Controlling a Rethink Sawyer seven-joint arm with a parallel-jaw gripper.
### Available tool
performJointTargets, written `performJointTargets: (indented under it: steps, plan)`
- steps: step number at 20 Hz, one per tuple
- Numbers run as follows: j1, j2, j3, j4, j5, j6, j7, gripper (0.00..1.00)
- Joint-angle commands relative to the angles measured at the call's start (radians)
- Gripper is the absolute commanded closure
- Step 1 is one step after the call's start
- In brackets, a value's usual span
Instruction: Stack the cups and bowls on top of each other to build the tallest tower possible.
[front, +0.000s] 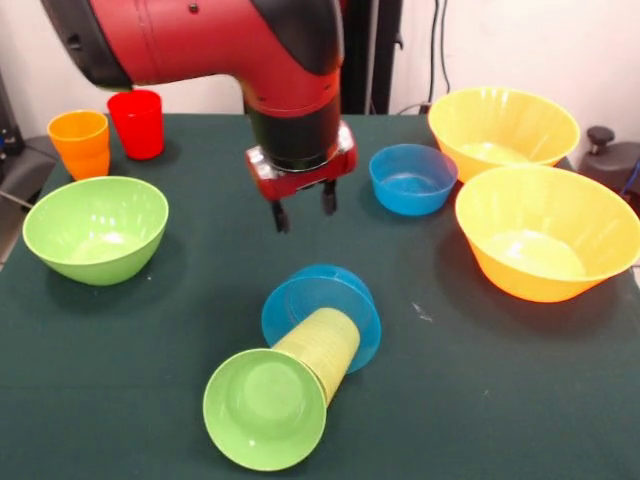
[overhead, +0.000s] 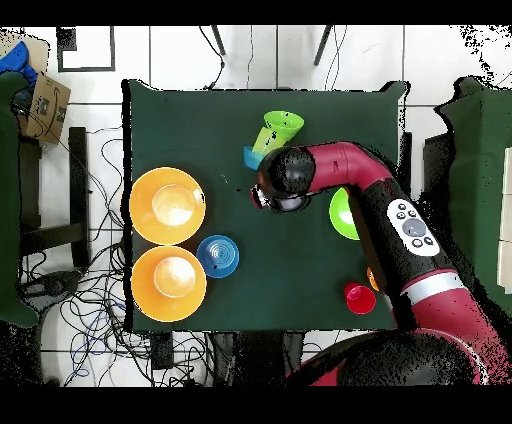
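My gripper (front: 303, 212) hangs open and empty above the table's middle, a little behind a toppled pile. The pile lies on its side: a small blue bowl (front: 300, 298), a pale yellow cup (front: 328, 345) nested in it, and a small green bowl (front: 265, 410) on the cup's near end. From overhead the same pile (overhead: 270, 138) shows just beyond the arm's head, which hides the gripper. An orange cup (front: 80, 143) and a red cup (front: 137, 123) stand upright at the back left. Another small blue bowl (front: 412, 178) sits upright to the right of the gripper.
A large green bowl (front: 95, 228) rests at the left. Two very large orange bowls (front: 503, 125) (front: 548, 232) stand side by side at the right. Overhead, they (overhead: 167, 205) (overhead: 168, 283) both sit to the left of the blue bowl (overhead: 217, 256); the arm partly covers the green bowl (overhead: 342, 213).
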Motion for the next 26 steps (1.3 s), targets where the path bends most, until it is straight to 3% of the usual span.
performJointTargets:
  steps: [1,9,12,18,23,26]
  plan:
    - [0.083,0.015,0.029,-0.015,0.045,0.061,-0.116,0.00]
    - [0.234,0.092,-0.006,-0.333,0.118,0.253,-0.053,0.00]
    - [0.260,0.115,-0.035,-0.388,0.111,0.206,0.017,0.00]
    - [0.285,0.144,-0.075,-0.425,0.081,0.114,0.041,0.00]
    - [0.288,0.108,-0.104,-0.404,0.081,0.013,0.137,0.00]
    - [0.304,0.107,-0.117,-0.479,0.070,0.005,0.163,0.00]
